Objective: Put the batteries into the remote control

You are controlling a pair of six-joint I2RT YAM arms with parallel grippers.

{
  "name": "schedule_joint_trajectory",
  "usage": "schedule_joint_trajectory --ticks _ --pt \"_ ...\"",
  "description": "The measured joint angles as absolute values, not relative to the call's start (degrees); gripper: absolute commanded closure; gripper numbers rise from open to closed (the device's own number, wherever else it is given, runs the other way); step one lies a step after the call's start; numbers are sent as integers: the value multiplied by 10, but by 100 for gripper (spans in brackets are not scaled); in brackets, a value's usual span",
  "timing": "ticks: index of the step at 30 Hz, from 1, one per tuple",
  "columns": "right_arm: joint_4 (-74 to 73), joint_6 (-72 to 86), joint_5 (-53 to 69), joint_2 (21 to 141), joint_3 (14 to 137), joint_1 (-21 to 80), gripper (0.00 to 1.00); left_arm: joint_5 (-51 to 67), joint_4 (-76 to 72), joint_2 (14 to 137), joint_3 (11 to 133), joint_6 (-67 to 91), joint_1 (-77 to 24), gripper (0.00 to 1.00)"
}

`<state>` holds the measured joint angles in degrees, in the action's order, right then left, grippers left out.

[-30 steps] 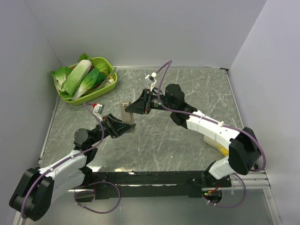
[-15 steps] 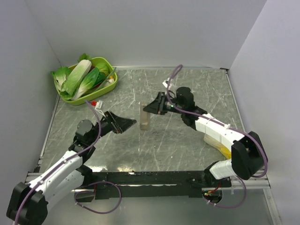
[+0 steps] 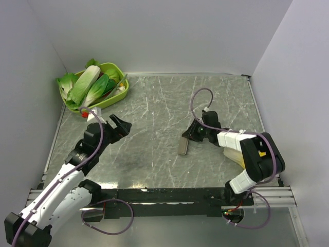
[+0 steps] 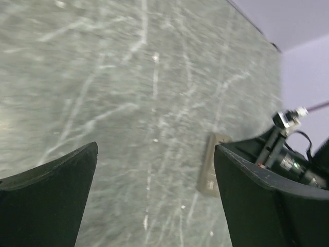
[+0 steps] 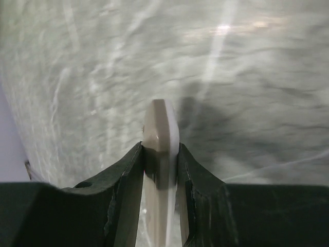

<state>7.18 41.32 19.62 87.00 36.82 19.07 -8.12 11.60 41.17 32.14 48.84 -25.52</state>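
Observation:
The remote control (image 3: 183, 146) shows its dull grey-brown side and hangs low over the table, right of centre. My right gripper (image 3: 192, 135) is shut on its upper end. In the right wrist view the remote control (image 5: 161, 123) stands edge-on, pinched between the two black fingers of the right gripper (image 5: 161, 150). My left gripper (image 3: 120, 125) is open and holds nothing, well to the left of the remote. The left wrist view looks between the wide-apart fingers of the left gripper (image 4: 155, 149) at the remote control (image 4: 211, 171) far across the table. The batteries are out of view.
A green tray (image 3: 120, 93) holding leafy green vegetables (image 3: 90, 83) stands at the back left corner. A yellow object (image 3: 240, 159) lies under the right arm near the right side. Grey walls close in the table on the left, back and right.
My left gripper let go of the remote, opened wide and pulled back to the left. The right arm carried the remote rightward and down, close to the table.

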Motion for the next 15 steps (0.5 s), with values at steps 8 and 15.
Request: schedule_joint_trajectory --ticks 8,15 --pt "50 413 141 877 374 164 6 -179 221 436 401 466 -253 3" --pt "-91 362 -11 780 385 142 0 -303 289 431 478 448 -253 3"
